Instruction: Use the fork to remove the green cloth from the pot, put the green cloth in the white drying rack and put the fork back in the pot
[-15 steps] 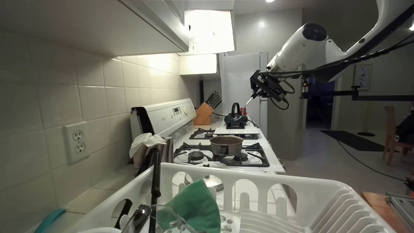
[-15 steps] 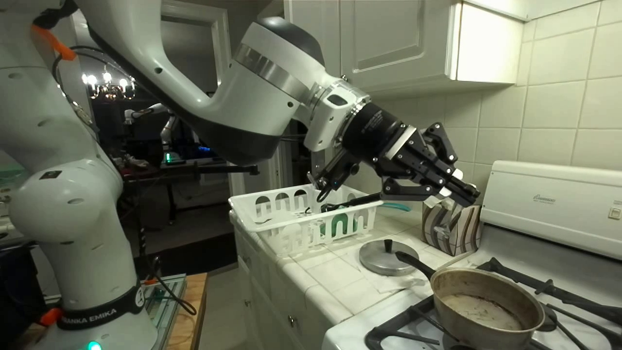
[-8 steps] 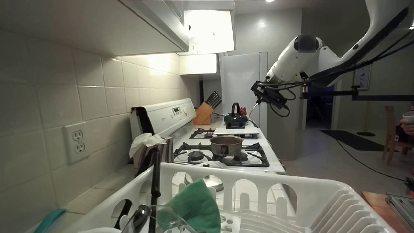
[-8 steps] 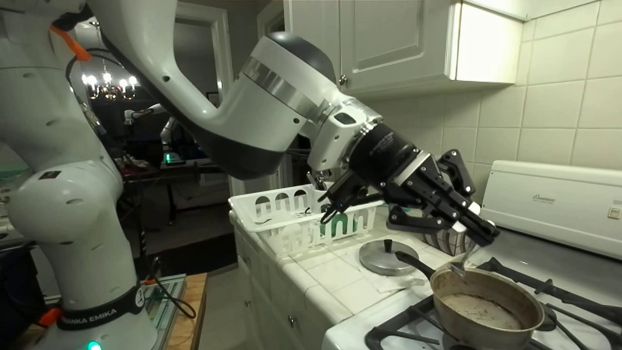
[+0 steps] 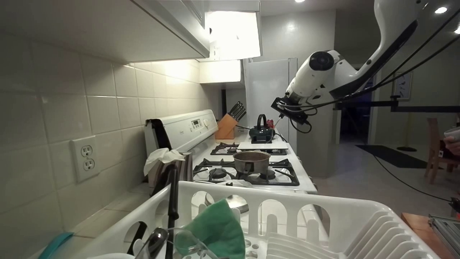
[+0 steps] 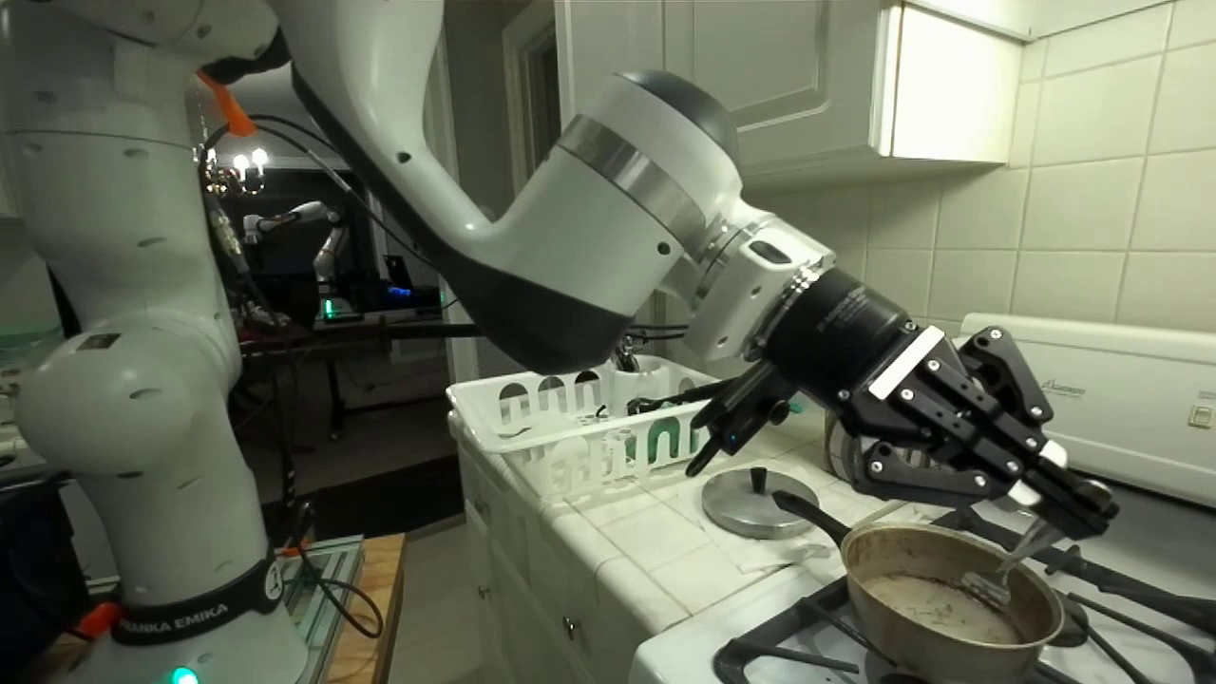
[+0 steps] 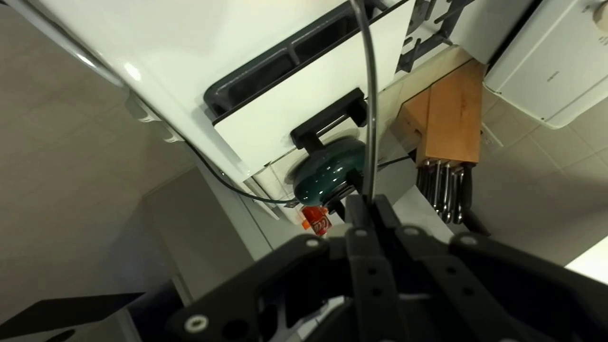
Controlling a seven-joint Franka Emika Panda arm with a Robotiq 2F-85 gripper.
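My fingers [image 7: 357, 214] pinch the fork [image 6: 993, 584], lined up with the pot [image 6: 893, 641] in an exterior view; its height I can't tell. The green cloth [image 5: 217, 230] lies in the white drying rack [image 5: 348, 214], well apart from the pot, so I judge only putting the fork back remains.

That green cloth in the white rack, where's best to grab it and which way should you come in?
Probably the raised upper corner, from straight above, once the jaws have released the fork. In an exterior view, the green cloth peaks there, while a clear item overlaps its lower left and a black handle rises at left.
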